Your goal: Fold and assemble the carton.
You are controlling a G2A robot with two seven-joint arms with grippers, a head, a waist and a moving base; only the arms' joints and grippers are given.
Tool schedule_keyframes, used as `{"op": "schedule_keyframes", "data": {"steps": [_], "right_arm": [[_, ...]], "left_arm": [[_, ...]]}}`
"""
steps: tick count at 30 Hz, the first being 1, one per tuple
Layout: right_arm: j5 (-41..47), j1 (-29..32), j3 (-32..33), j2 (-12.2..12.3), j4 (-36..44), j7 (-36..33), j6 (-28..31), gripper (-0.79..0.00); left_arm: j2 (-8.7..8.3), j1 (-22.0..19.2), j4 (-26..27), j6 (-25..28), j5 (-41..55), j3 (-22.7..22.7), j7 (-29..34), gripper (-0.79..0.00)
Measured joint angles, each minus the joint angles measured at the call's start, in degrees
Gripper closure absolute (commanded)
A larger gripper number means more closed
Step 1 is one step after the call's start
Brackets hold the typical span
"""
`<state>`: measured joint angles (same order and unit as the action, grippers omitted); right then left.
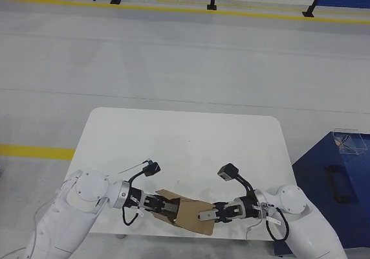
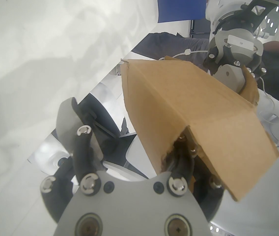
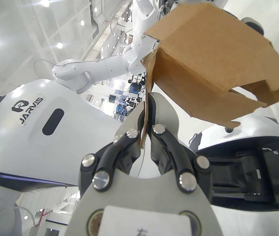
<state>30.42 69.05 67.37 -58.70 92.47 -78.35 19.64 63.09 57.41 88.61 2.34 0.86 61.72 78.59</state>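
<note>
- carton (image 1: 188, 213) hangs in the air over the near edge of the table (image 1: 185, 136), between the two arms, touching nothing below.
- looks already opened from flat into a box shape, its walls squared up.
- one end gapes open, its cardboard tabs sticking out loose; closing and tucking them seems the work left.
- right gripper (image 3: 147, 114) is clenched on a thin flap (image 3: 148, 74) at the carton's side.
- left gripper (image 2: 129, 133) has its jaws apart: one finger (image 2: 80, 133) bare beside the carton, the other tucked under the cardboard.
</note>
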Motion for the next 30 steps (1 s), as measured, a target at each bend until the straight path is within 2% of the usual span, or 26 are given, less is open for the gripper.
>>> {"op": "schedule_keyframes", "data": {"steps": [2,3,4,7,9,16,21,28,30], "right_arm": [[0.1,-0.1,-0.1,0.0,0.0,0.2,0.2,0.0],[0.1,-0.1,-0.1,0.0,0.0,0.3,0.3,0.0],[0.2,-0.1,-0.2,0.0,0.0,0.4,0.3,0.0],[0.1,-0.2,-0.2,0.0,-0.2,0.6,0.4,0.0],[-0.2,-0.2,-0.2,0.0,-0.3,1.1,0.3,-0.785],[-3.2,0.3,1.7,0.3,-0.3,4.8,2.5,-0.785],[-7.9,2.1,5.8,0.8,1.2,12.4,7.9,-0.785],[-7.7,2.1,5.8,0.8,1.3,11.8,7.3,-0.785],[-9.2,2.3,6.9,0.8,1.9,14.7,7.6,-0.785]], "left_arm": [[0.03,-0.2,-0.1,0.2,0.1,-0.5,-0.1,-0.336],[0.04,-0.4,-0.3,0.3,0.2,-0.8,-0.2,-0.246],[0.04,-0.5,-0.4,0.4,0.2,-0.9,-0.3,-0.012],[0.01,-0.8,-0.5,1.0,0.8,-1.2,-0.7,0.0],[-0.06,-0.7,-0.5,1.6,1.8,-1.0,-0.9,0.0],[-0.28,-0.2,-1.3,0.1,5.2,-0.1,-2.5,0.0],[-0.18,-0.8,-2.6,-4.1,7.7,-0.2,-4.9,0.0],[-0.22,-0.8,-1.9,-3.8,6.4,-0.1,-6.0,0.0],[-0.23,0.0,-1.4,-4.0,8.1,-0.1,-6.1,0.0]]}}
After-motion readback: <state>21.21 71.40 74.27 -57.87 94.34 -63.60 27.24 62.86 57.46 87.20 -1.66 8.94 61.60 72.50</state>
